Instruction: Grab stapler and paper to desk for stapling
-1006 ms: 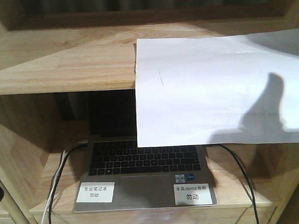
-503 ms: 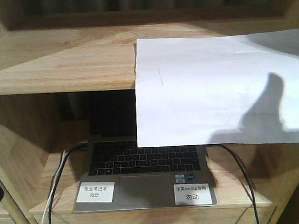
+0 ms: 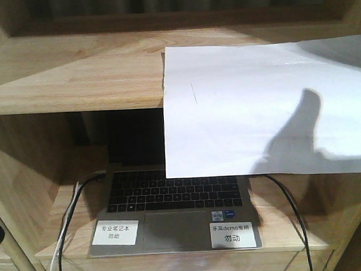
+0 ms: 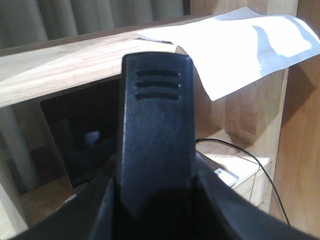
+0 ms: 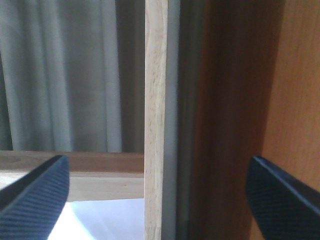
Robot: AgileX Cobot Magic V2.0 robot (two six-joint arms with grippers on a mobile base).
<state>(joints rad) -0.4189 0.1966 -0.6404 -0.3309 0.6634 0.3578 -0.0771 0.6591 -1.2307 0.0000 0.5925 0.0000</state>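
The paper (image 3: 265, 111) lies on the upper shelf board, its front half hanging over the edge; it also shows in the left wrist view (image 4: 245, 45) and at the bottom of the right wrist view (image 5: 100, 220). A black stapler (image 4: 156, 115) with three grooves near its top stands upright between the jaws of my left gripper (image 4: 156, 182), which is shut on it. My right gripper (image 5: 160, 195) is open, its fingers spread either side of a shelf upright (image 5: 155, 125), above the paper's right end. The front view shows neither gripper, only a shadow (image 3: 295, 140) on the sheet. The desk is out of view.
An open laptop (image 3: 172, 198) with two white labels sits on the lower shelf under the paper's overhang. Black and white cables (image 3: 291, 214) run down beside it. The upper shelf board (image 3: 71, 81) spans the width. Brown side panels close in at the right.
The gripper's shadow on the paper has slid left and a little upward. The paper itself and the laptop have not moved.
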